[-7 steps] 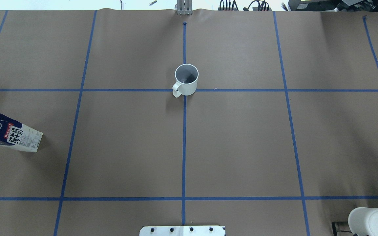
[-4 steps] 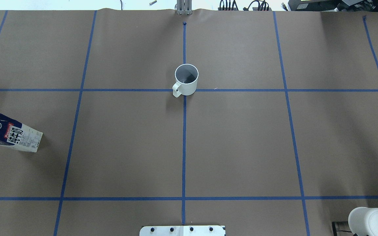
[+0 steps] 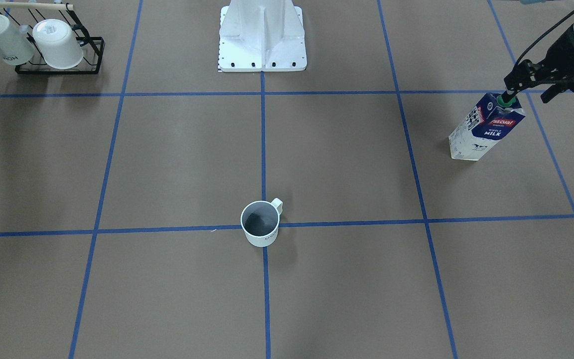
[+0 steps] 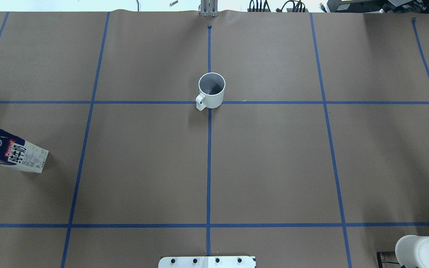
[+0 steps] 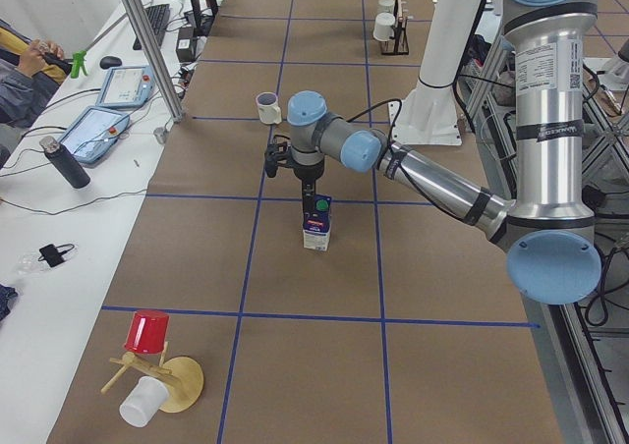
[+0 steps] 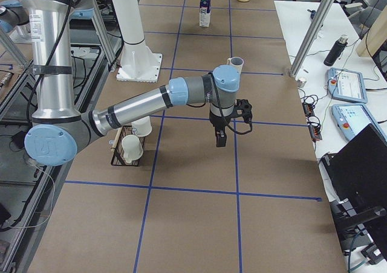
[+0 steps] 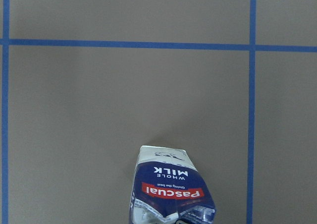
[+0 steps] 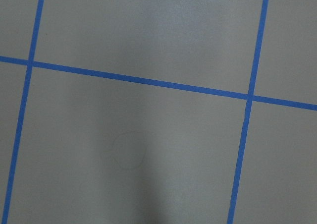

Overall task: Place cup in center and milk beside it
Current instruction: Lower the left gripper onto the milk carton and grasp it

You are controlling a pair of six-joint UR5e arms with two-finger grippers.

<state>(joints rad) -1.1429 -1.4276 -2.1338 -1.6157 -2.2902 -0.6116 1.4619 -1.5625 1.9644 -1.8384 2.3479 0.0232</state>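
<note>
The white cup with its dark grey inside stands upright on the middle crossing of the blue tape lines; it also shows in the front view. The milk carton stands far off at the table's left edge and also shows in the front view and the left wrist view. My left gripper hangs open just above the carton's green cap, without touching it. My right gripper shows only in the exterior right view, high over bare paper; I cannot tell whether it is open or shut.
A black rack with two white mugs stands near the robot's base. A wooden stand with a red cup is at the table's left end. Tablets and a bottle lie on the operators' side table.
My left gripper has moved along the overhead view's left edge toward the milk carton and is now right at its top. The cup and the carton have not moved.
</note>
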